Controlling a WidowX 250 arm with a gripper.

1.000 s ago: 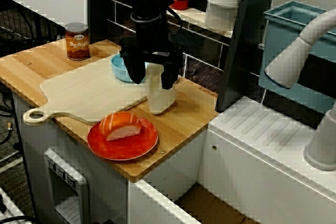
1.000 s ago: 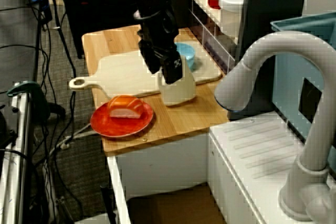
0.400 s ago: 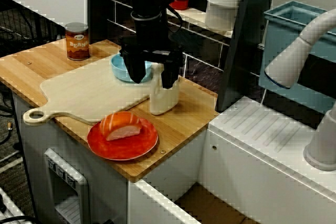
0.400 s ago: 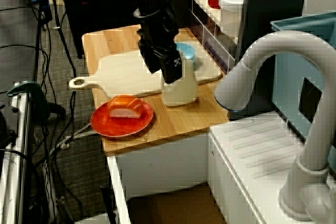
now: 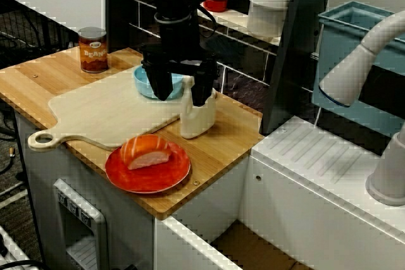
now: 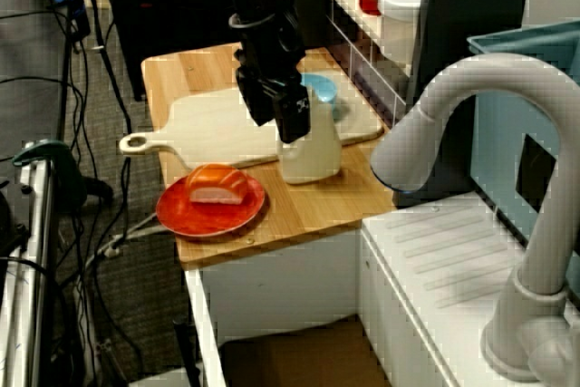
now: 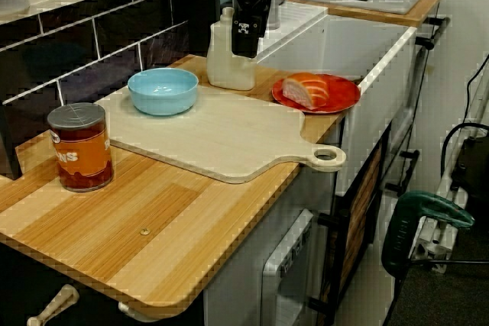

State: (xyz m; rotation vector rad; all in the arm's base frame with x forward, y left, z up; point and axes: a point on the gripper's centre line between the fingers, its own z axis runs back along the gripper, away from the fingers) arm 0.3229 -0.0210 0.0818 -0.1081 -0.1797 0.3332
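Hanging fingers-down over the surface [image 5: 224, 134], the gripper [image 5: 181, 96] sits beside the top of an upright cream bottle [image 5: 197, 121]. The bottle stands beside it, a touch toward the finger farther from the blue bowl [image 5: 144, 83] in the front view. The bottle's long axis runs vertical, in line with the fingers, and its base rests on the surface just off the edge of the cutting board [image 5: 107, 112]. The fingers stand spread to about the bottle's width, but I cannot tell whether they press its sides: in the view along the surface the gripper covers the bottle's near shoulder and hides any contact. The bowl lies close behind the gripper's other finger, on the board. Below and in front of the gripper, apart from the bottle, a red plate [image 5: 172, 176] carries a piece of salmon sushi [image 5: 147, 151]
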